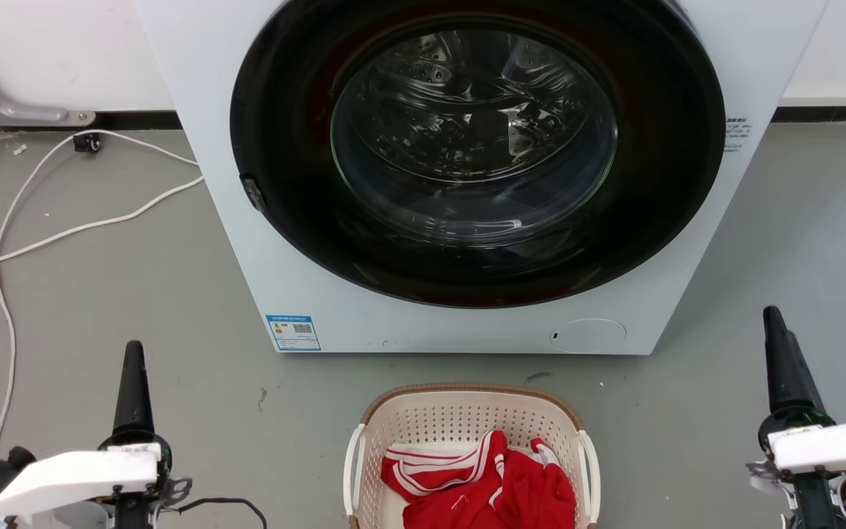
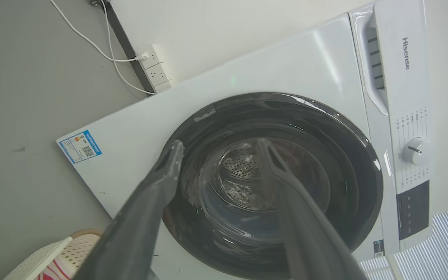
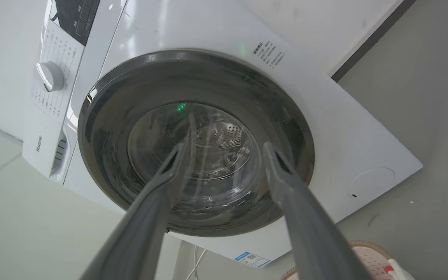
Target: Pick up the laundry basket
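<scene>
In the head view, the laundry basket (image 1: 467, 419) sits on the grey floor (image 1: 173, 330) at the bottom centre, just in front of the washing machine (image 1: 261, 279), whose round door (image 1: 474, 147) is closed. A red-and-white garment (image 1: 489, 485) lies inside the basket. The left end effector (image 1: 134, 367) hangs at the lower left and the right end effector (image 1: 779, 353) at the lower right, each well apart from the basket's white side handles. A white cable (image 1: 63, 231) trails over the floor to the left of the machine. In the left wrist view, the left end effector (image 2: 219, 144) is released, its fingers spread with nothing between them and pointing at the door; a corner of the basket (image 2: 72, 251) shows at the lower left. In the right wrist view, the right end effector (image 3: 224, 146) is likewise released and bare, facing the door, with the basket (image 3: 368, 258) at the lower right.
</scene>
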Robot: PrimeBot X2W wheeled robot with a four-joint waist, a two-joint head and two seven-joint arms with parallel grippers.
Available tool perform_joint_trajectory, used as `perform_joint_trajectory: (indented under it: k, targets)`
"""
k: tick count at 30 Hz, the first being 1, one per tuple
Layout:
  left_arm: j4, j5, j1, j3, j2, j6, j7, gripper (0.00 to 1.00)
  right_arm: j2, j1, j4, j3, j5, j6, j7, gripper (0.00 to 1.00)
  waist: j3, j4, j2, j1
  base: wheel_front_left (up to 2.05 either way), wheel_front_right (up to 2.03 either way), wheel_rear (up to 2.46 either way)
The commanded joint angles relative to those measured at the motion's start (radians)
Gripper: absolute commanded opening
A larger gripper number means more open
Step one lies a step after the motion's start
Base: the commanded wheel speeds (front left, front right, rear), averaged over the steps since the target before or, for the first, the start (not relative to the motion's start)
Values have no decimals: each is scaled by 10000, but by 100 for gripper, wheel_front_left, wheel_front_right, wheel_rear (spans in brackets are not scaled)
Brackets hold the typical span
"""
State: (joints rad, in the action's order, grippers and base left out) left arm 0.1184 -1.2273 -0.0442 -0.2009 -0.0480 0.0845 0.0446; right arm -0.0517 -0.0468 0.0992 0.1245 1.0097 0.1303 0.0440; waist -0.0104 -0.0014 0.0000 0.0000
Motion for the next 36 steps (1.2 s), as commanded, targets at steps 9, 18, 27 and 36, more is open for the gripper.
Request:
perform_joint_trajectory:
  k: [9, 18, 27, 36]
  targets:
    - [-1406, 3031, 77, 982, -35, -768, 359, 100, -22, -262, -1188, -460, -2894, 3, 371, 100, -98, 0, 0, 0, 0, 0, 0]
    - [-1981, 5193, 191, 1894, -34, -635, 641, 100, -17, -132, -1648, -774, -4968, 4, 654, 100, -151, -27, 0, 0, 0, 0, 0]
    - [-1945, 6584, 343, 2405, -152, -46, 901, 100, -12, 99, -1546, -862, -6289, 3, 910, 100, -188, -92, 0, 0, 0, 0, 0]
    - [-1808, 8006, 464, 3140, -521, -392, 1133, 100, -7, 363, -874, -782, -7231, 3, 1146, 100, -163, -131, 0, 0, 0, 0, 0]
